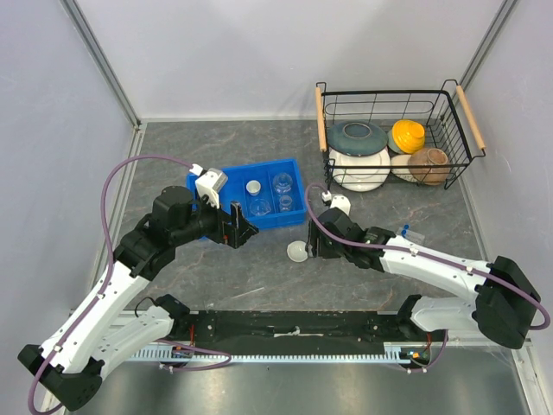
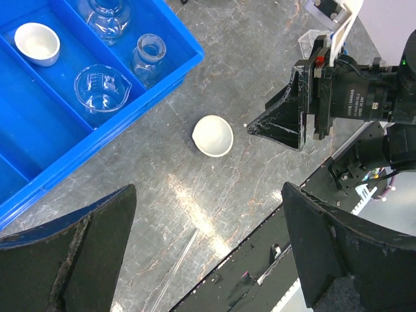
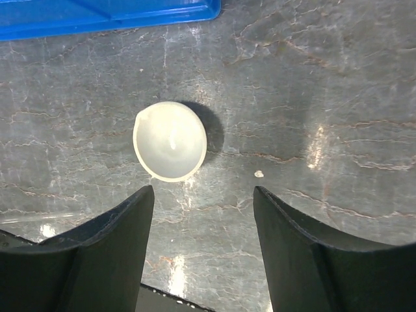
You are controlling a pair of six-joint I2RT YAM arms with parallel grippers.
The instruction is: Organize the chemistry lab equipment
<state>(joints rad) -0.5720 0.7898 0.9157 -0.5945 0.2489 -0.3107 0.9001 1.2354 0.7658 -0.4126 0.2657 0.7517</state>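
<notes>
The white round dish (image 1: 297, 252) lies on the table in front of the blue divided tray (image 1: 232, 180). It shows in the left wrist view (image 2: 213, 135) and the right wrist view (image 3: 170, 140). My right gripper (image 3: 203, 214) is open and empty, just short of the dish; from above it sits right of the dish (image 1: 313, 246). My left gripper (image 1: 245, 231) is open and empty (image 2: 208, 240) above the tray's near corner. The tray holds a tiny white cup (image 2: 37, 43), a glass beaker (image 2: 101, 88) and small glass flasks (image 2: 148, 52). A blue-capped tube (image 1: 404, 231) lies at the right.
A black wire basket (image 1: 454, 104) at the back right holds large ceramic bowls and plates. A thin clear rod (image 2: 175, 273) lies on the table near the front edge. The black base rail (image 1: 294, 333) runs along the near edge.
</notes>
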